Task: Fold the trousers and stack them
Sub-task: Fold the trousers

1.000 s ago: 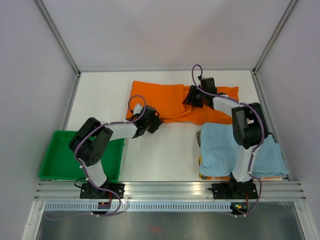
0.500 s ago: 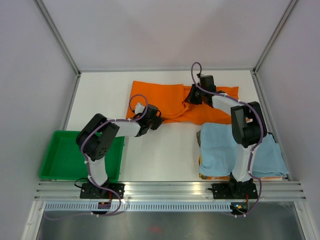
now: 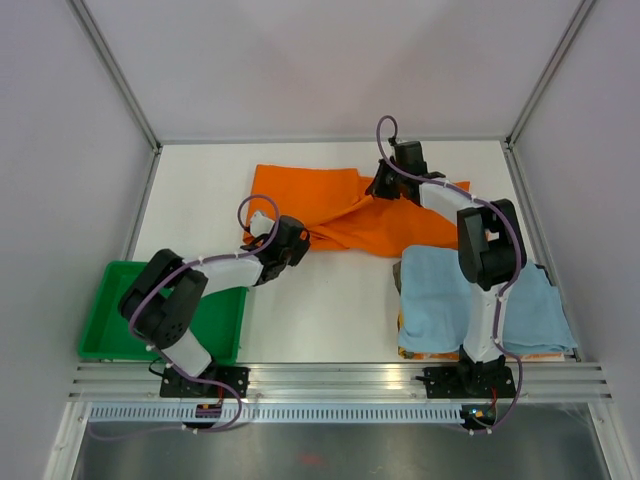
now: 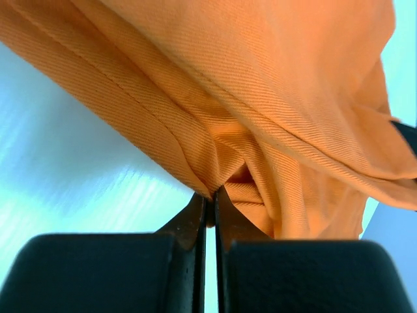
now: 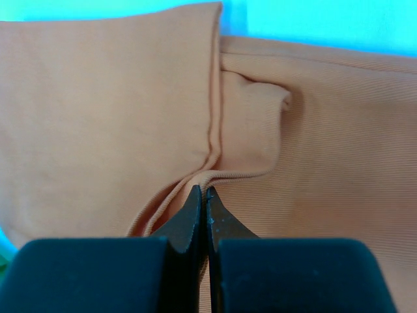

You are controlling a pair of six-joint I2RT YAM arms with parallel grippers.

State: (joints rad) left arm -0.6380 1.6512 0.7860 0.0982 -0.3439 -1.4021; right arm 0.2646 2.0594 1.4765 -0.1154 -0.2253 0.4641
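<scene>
Beyond the green plastic tray (image 3: 110, 315), your left tool (image 4: 210, 195) and right tool (image 5: 203, 193), both clamped on the bright orange soft-fabric trousers (image 3: 335, 210), have drawn them taut, ready for folding.

Bright, even overhead light in the top view, sharp edge to edge, only faint soft shadows on the white surface (image 3: 330, 300). Cyan cast on that surface in both wrist views; near black bodies of left claw (image 4: 208, 199) and right claw (image 5: 202, 194) blurred, trousers (image 4: 273, 85) weave crisp left, paler right.
</scene>
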